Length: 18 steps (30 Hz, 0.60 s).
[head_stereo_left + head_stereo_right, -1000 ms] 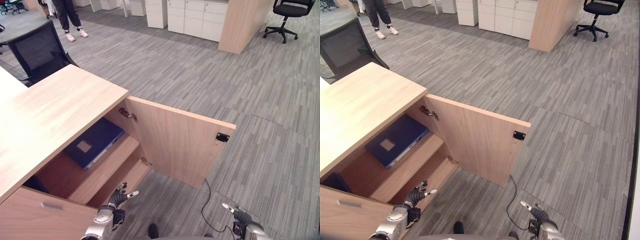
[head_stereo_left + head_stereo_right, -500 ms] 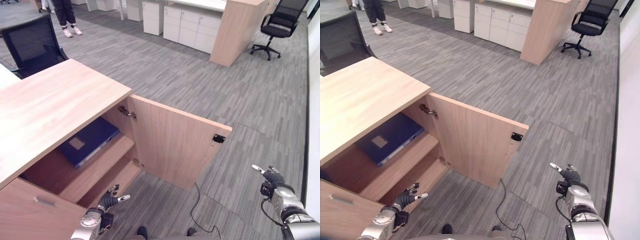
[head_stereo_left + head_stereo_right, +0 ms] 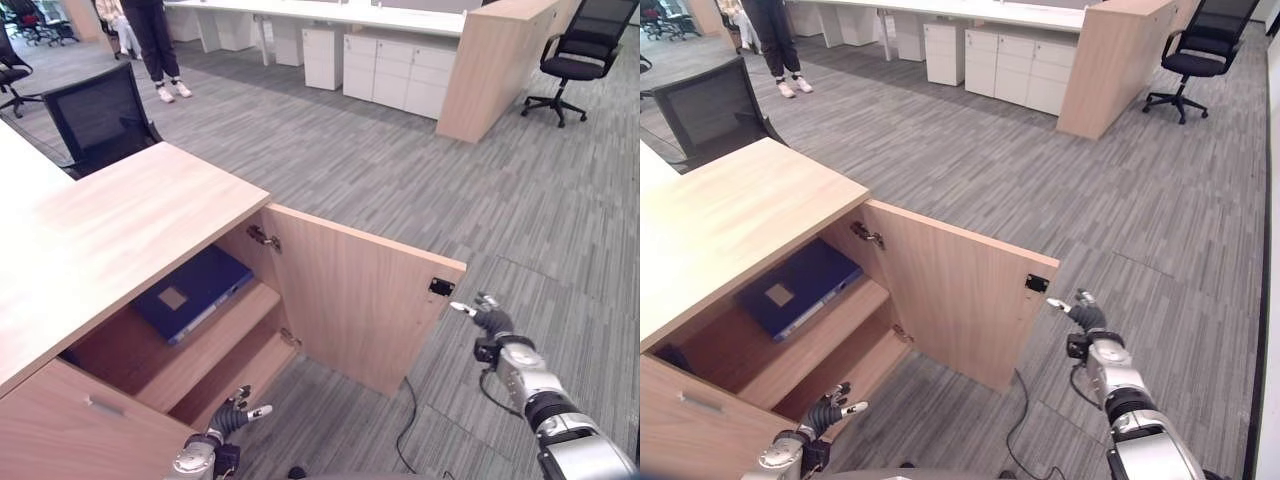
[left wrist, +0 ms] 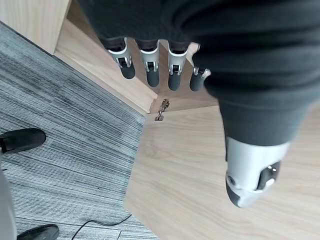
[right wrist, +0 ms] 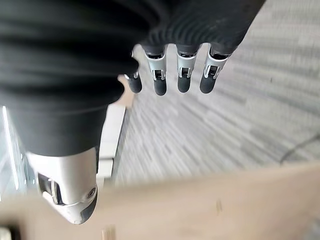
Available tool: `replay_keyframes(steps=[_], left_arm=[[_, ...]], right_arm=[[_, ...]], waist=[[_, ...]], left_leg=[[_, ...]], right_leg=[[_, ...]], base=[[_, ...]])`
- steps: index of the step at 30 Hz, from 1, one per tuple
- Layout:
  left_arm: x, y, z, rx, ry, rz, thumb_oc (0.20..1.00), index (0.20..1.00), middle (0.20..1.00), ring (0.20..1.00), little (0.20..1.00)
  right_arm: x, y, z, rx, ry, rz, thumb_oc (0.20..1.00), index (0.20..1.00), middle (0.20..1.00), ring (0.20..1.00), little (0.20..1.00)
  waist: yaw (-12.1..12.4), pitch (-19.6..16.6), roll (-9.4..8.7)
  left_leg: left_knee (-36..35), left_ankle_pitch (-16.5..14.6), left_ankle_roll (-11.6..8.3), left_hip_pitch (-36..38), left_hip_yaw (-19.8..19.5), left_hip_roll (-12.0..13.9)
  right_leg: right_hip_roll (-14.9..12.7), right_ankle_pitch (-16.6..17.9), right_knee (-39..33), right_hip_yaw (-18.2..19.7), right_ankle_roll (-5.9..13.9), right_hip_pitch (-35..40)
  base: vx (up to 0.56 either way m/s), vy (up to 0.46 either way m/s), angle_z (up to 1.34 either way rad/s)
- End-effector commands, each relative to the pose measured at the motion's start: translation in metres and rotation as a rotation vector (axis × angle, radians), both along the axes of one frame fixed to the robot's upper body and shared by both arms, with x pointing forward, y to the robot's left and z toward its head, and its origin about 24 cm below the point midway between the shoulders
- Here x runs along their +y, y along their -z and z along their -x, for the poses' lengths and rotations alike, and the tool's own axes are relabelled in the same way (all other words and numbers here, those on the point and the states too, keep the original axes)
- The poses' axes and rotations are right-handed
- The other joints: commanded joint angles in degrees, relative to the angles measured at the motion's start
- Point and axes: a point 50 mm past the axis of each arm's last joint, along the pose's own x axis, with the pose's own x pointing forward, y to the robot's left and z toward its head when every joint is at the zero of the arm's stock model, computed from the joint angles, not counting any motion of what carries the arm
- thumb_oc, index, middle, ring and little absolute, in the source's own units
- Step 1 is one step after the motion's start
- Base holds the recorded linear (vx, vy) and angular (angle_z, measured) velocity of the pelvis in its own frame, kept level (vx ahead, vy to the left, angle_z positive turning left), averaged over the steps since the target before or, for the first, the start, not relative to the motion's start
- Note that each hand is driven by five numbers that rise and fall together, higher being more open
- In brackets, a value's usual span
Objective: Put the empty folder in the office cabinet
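Left eye view: your blue folder (image 3: 192, 292) lies flat on the cabinet's upper shelf (image 3: 215, 345) | door (image 3: 355, 300) open | left hand (image 3: 232, 417) low, fingers relaxed, empty | right hand (image 3: 487, 322) near door's edge, fingers straight, empty.

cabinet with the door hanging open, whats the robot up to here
The blue folder already lies flat on the upper shelf inside the office cabinet, whose door stands wide open. Neither hand holds anything. The right hand is raised with straight fingers just off the door's free edge, near the black latch, not touching it. The left hand hangs open, low in front of the bottom shelf. Closing the door looks like the likely next step.
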Motion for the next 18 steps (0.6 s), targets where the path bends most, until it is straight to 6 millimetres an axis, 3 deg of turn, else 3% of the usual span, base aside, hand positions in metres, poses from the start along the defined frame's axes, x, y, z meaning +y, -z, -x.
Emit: replay_keyframes(steps=[1,10,18], left_arm=[[-0.005,-0.011,-0.023,-0.088,0.058,-0.017,1.000,1.000,1.000,1.000,1.000],[-0.006,-0.012,-0.024,-0.092,0.040,-0.018,1.000,1.000,1.000,1.000,1.000],[-0.006,-0.012,-0.024,-0.092,0.040,-0.024,1.000,1.000,1.000,1.000,1.000]], right_arm=[[0.029,-0.023,-0.030,-0.121,-0.108,0.003,1.000,1.000,1.000,1.000,1.000],[0.080,-0.011,-0.025,-0.108,-0.251,-0.064,1.000,1.000,1.000,1.000,1.000],[0.109,-0.004,-0.021,-0.090,-0.311,-0.140,1.000,1.000,1.000,1.000,1.000]], waist=[[1.6,0.5,-1.62],[2.3,0.6,-1.60],[3.3,0.6,-1.54]], left_leg=[[0.9,-4.9,-0.80,3.0,-1.9,-0.3],[0.9,-4.4,-1.10,2.7,-3.1,0.2],[0.9,-4.0,-1.35,2.4,-4.3,0.5]], right_leg=[[-0.4,-2.0,1.0,-0.7,2.61,1.9],[-0.1,-2.6,1.0,-1.6,2.13,2.3],[0.1,-3.1,0.9,-2.5,1.91,2.9]], base=[[0.02,-0.037,0.04],[0.00,-0.016,0.03],[0.00,-0.012,0.06]])
